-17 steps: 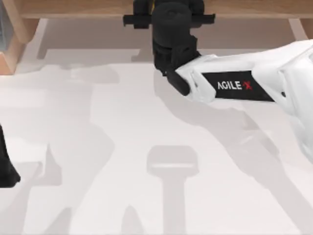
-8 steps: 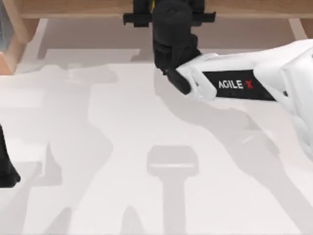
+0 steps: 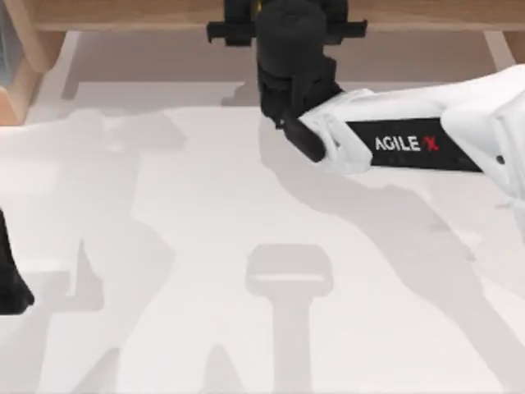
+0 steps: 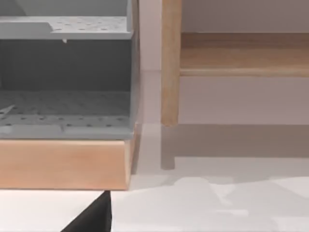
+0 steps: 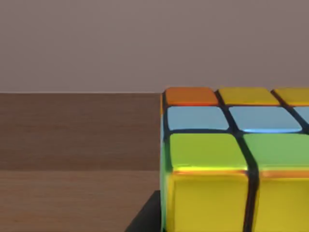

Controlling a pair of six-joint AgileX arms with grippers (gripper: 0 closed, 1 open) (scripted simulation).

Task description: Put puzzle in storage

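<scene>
The puzzle (image 5: 227,159), a cube of yellow, green, blue and orange squares, sits very close in the right wrist view, above a brown wooden surface (image 5: 72,145). My right gripper (image 3: 285,11) reaches to the far middle of the table, at the edge of a wooden shelf (image 3: 123,13), and is shut on the puzzle. A thin yellow sliver of the puzzle (image 3: 256,6) peeks out beside the black gripper body. My left gripper (image 3: 8,283) stays parked at the table's left edge.
A wood-framed storage unit with grey perforated trays (image 4: 63,72) stands at the far left, its wooden corner (image 3: 18,78) showing from above. A wooden post (image 4: 170,63) rises beside it. The white tabletop (image 3: 205,246) carries arm shadows.
My right arm has shifted slightly to the right and farther toward the wooden shelf. The left arm has not moved.
</scene>
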